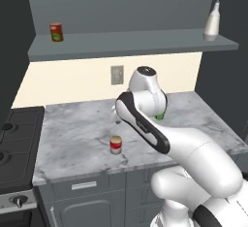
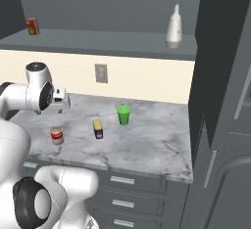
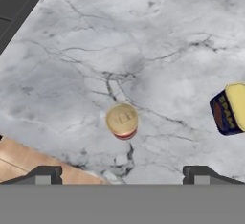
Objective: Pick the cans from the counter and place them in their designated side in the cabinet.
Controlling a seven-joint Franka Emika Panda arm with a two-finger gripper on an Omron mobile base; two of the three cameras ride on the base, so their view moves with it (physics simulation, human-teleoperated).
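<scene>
Hovering tool spread wide above red-and-white can; blue can clear in right base view

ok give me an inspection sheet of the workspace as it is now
surface: marble counter, both cans on it.
job's things: red-and-white can upright near the front edge; dark blue can upright beside it, apart; cabinet shelf holds neither.
clutter: green cup on the counter; red can with green label and white bottle on the shelf.
grippers: gripper open, empty, above the counter.
cables: nothing seen.
surroundings: black stove left of the counter; wall outlet.
</scene>
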